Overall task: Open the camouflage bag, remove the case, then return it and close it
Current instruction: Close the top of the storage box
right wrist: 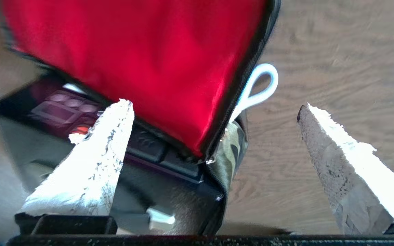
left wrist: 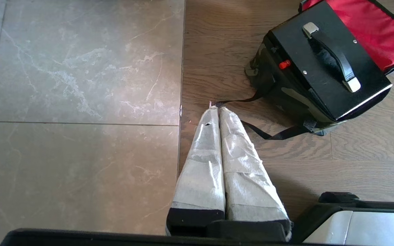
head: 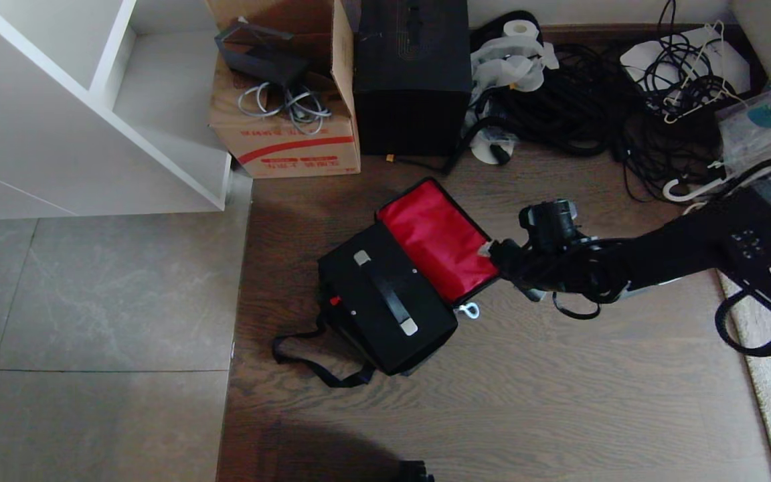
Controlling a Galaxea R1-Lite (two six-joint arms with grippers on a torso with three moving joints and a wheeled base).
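The right claw (right wrist: 214, 109) gaped wide, holding nothing, at the red lid's (head: 436, 237) free edge. The case (head: 385, 304) sat inside the open camouflage bag (left wrist: 298, 102) on bare wood floor (head: 559, 388). The left claw (left wrist: 217, 112) was pressed closed.

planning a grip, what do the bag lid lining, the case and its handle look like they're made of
Lid lining: shiny red fabric, likely satin or nylon, judging by its sheen and soft folds. Case: rigid, matte black panel with a thin pale edge, possibly board or plastic. Handle: black, probably plastic or rubber, with silvery metal-looking ends.
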